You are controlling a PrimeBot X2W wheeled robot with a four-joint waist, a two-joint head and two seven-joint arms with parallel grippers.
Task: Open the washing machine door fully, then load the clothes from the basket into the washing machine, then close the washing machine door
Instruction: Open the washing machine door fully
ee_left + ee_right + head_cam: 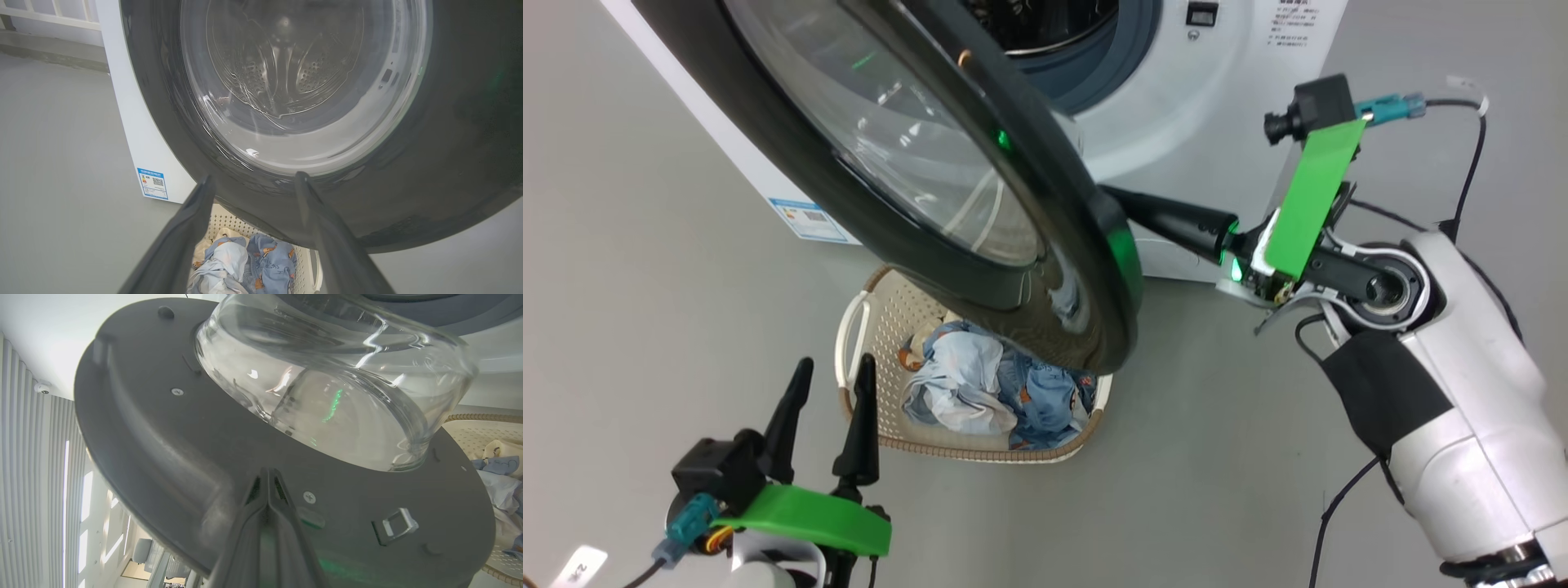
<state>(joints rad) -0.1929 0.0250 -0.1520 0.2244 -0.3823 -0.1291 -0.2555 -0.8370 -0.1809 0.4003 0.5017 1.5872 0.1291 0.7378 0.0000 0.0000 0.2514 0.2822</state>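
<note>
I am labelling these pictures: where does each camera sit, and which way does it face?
Head view: on the head, looking down at the washing machine door above the basket; left gripper lower left, right gripper at right.
Left wrist view: on the left wrist, facing the door's outer face between open fingers.
Right wrist view: on the right wrist, facing the door's inner face past shut fingers.
Shared: both wrist views see the door, from opposite faces.

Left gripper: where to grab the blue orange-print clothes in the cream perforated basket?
I'd pinch the raised crumpled fold atop the blue orange-print clothes, coming down from the cream perforated basket's near-left side: the glossy black-rimmed door overhangs its far-right part.
</note>
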